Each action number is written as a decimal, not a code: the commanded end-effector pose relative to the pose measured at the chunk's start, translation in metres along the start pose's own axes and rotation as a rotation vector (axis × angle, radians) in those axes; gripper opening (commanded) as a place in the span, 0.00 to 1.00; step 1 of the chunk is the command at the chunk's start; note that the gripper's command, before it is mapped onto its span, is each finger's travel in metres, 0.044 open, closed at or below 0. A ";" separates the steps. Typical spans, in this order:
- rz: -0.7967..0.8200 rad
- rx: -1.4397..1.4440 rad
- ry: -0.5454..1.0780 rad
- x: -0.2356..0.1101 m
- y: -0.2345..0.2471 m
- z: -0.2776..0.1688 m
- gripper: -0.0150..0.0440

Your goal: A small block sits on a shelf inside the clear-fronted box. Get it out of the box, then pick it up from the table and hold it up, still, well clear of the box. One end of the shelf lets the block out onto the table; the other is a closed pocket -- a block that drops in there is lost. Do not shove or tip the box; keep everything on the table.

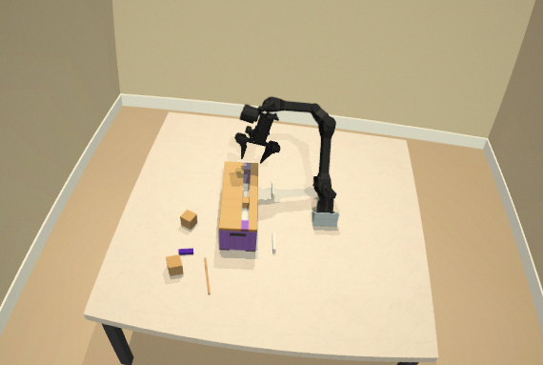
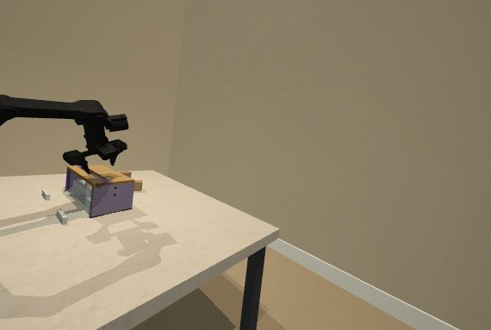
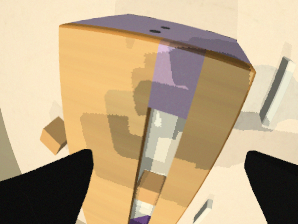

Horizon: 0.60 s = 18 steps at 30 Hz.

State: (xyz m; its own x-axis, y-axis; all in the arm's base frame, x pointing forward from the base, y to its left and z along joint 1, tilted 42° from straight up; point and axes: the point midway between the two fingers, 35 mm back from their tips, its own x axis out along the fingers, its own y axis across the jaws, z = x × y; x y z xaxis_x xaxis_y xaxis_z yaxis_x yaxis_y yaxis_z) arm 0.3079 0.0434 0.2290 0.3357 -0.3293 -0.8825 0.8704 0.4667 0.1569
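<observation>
The box [image 1: 232, 205] [image 2: 113, 199] [image 3: 93, 90] has a tan top, purple ends and a long slot in its top. Its clear front shows in the exterior view. Through the slot I see a small tan block [image 1: 246, 200] [image 3: 152, 183] on the pale shelf, about midway along in the top view. My gripper [image 1: 252, 156] [image 2: 100, 165] [image 3: 173, 160] is open and empty. It hangs just above the box's far end, fingers pointing down on either side of the slot. The shelf's two ends are hidden under the top.
Two tan cubes [image 1: 189, 219] [image 1: 174, 265], a short purple bar [image 1: 186, 252] and a thin tan stick [image 1: 207, 275] lie left of the box. Two small white posts [image 1: 272, 192] [image 1: 273, 242] stand on the box's clear-front side. The arm's base [image 1: 326, 219] is beyond them.
</observation>
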 end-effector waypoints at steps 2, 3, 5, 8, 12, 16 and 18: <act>-0.184 0.148 0.063 0.030 -0.008 -0.076 0.93; -0.210 0.170 0.062 0.033 -0.010 -0.086 0.93; -0.258 0.211 0.054 0.038 -0.015 -0.104 0.93; -0.272 0.223 0.050 0.039 -0.017 -0.109 0.93; -0.272 0.223 0.050 0.039 -0.017 -0.109 0.93; -0.272 0.223 0.050 0.040 -0.017 -0.109 0.93; -0.272 0.223 0.050 0.041 -0.017 -0.108 0.93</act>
State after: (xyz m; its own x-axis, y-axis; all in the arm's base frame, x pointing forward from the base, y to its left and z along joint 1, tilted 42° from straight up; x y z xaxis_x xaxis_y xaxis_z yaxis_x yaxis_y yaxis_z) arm 0.2697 0.1099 0.1464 0.0803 -0.3714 -0.9250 0.9825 0.1857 0.0108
